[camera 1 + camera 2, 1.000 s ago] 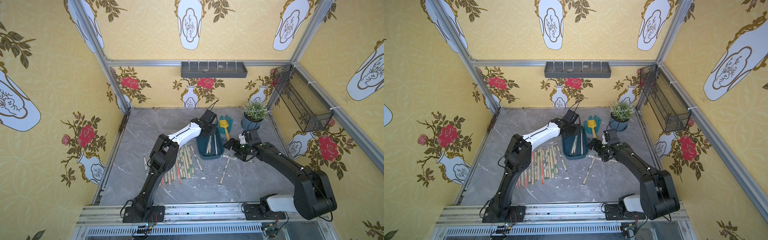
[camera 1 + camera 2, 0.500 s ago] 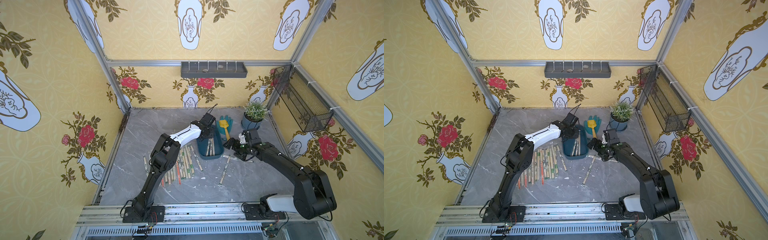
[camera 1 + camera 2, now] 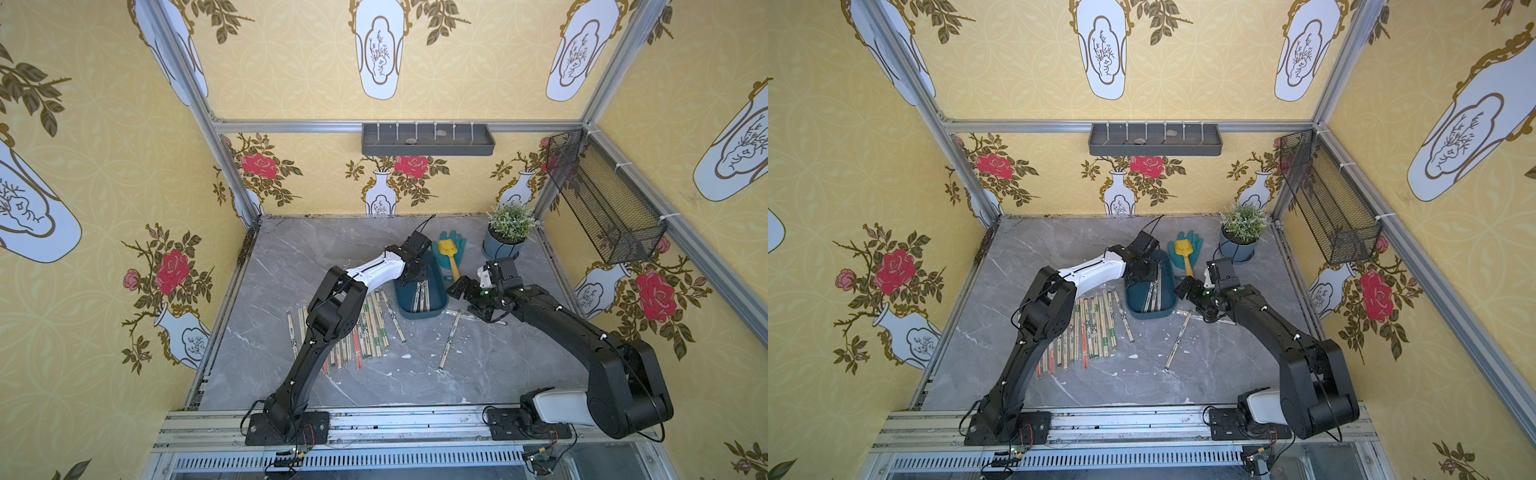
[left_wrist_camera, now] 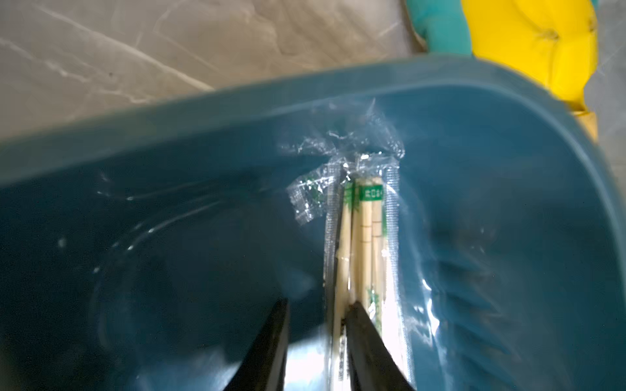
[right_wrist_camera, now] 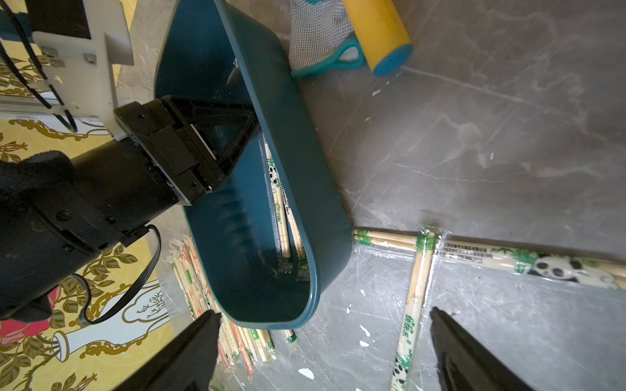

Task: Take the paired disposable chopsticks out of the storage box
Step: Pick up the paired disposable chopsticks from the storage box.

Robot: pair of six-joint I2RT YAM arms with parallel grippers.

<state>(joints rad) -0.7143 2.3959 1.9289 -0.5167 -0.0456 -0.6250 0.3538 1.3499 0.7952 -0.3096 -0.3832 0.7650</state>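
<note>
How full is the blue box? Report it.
Nearly empty: only a few wrapped chopsticks lie in the box, most of its floor bare. The left gripper reaches inside.

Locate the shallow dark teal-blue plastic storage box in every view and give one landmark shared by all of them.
In a top view: storage box at the middle of the grey marble table.
In a top view: same place.
Left wrist: fills most of the picture.
Right wrist: centre of the picture, its long outer wall facing the camera.
Shared landmark: yellow toy shovel, beside the box.
</note>
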